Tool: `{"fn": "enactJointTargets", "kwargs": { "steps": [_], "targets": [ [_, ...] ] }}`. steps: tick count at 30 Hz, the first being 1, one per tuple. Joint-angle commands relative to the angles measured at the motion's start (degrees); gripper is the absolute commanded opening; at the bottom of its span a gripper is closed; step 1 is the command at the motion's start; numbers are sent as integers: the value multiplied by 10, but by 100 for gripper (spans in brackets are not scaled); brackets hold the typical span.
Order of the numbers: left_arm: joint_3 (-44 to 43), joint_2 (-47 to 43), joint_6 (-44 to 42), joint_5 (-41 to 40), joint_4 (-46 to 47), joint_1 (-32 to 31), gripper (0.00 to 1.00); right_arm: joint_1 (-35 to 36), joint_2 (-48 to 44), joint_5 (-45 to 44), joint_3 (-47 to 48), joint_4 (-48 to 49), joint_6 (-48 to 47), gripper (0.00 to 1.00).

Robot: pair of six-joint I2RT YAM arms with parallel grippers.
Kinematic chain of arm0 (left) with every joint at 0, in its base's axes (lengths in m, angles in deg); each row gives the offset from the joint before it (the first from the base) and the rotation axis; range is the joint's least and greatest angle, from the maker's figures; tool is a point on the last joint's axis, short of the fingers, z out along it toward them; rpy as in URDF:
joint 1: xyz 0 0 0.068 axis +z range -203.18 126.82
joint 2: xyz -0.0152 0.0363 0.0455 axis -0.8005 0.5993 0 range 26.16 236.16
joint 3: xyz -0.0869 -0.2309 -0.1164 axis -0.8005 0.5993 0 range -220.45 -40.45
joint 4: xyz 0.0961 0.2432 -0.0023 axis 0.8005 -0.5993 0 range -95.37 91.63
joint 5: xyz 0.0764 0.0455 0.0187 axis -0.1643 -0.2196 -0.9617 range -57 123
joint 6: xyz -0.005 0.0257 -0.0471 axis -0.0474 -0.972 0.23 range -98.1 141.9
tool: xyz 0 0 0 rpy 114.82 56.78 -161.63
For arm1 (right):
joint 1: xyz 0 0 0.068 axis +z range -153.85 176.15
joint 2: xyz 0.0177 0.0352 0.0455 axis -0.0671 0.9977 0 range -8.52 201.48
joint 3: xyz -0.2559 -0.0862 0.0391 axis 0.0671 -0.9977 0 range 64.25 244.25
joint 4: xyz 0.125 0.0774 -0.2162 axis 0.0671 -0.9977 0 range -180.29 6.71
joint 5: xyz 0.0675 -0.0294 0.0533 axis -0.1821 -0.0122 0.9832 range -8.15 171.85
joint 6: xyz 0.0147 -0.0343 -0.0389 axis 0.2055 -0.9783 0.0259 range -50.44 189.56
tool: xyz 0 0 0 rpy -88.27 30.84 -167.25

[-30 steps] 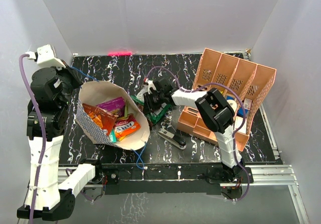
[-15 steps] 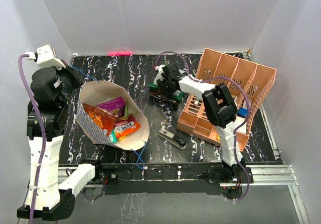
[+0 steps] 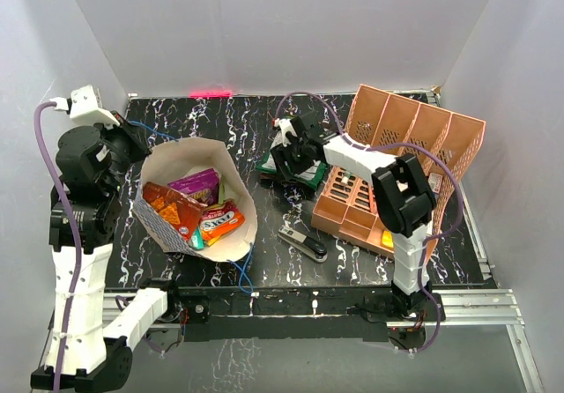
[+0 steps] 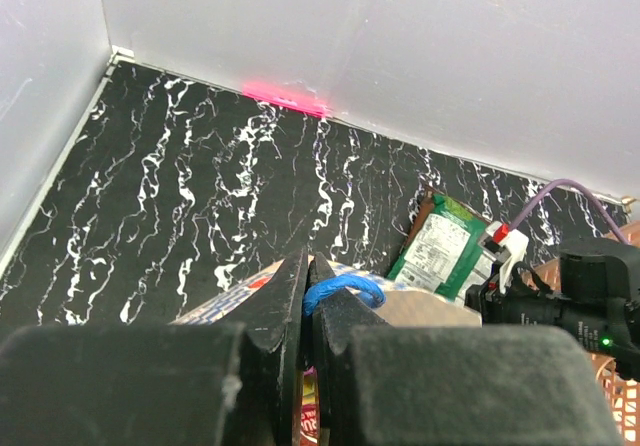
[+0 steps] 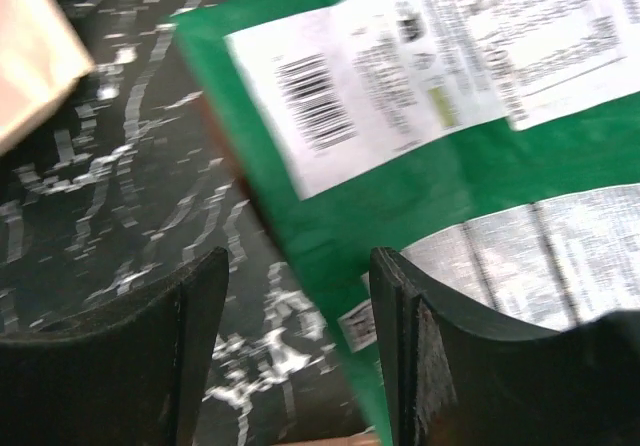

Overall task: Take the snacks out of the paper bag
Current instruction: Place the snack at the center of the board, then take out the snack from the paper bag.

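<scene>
The paper bag (image 3: 189,157) stands upright at the left, mouth open upwards. Inside are a purple packet (image 3: 196,183), an orange one (image 3: 169,204) and an orange-red "FOX'S" one (image 3: 220,222). My left gripper (image 3: 132,139) is at the bag's far rim, shut on its blue string handle (image 4: 342,290). A teal-green packet (image 3: 267,165) lies outside the bag on the table, beside the organiser. My right gripper (image 3: 284,160) is over it with its jaws wide open (image 5: 297,266). The packet's (image 5: 450,166) edge runs between the fingers.
A salmon-pink organiser (image 3: 401,146) stands at the right, close behind my right gripper. A black stapler (image 3: 304,242) lies in front of it. White walls close the back and sides. The green packet (image 4: 440,251) and right arm (image 4: 570,301) show in the left wrist view.
My right gripper carried the green packet from the bag's mouth back and right to the organiser, rising a little. The left gripper and bag shifted only slightly.
</scene>
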Motion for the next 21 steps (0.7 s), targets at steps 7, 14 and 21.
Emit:
{"fn": "enactJointTargets", "kwargs": {
  "steps": [7,14,21],
  "targets": [
    [-5,-34,82,31,-21,-3,0,-3,-82,98,-50,71,68,68],
    [26,-72,153,83,-51,-3,0,-23,-77,108,-123,195,114,69],
    [56,-128,154,142,-95,-3,0,-22,-90,111,-205,228,107,68]
  ]
}}
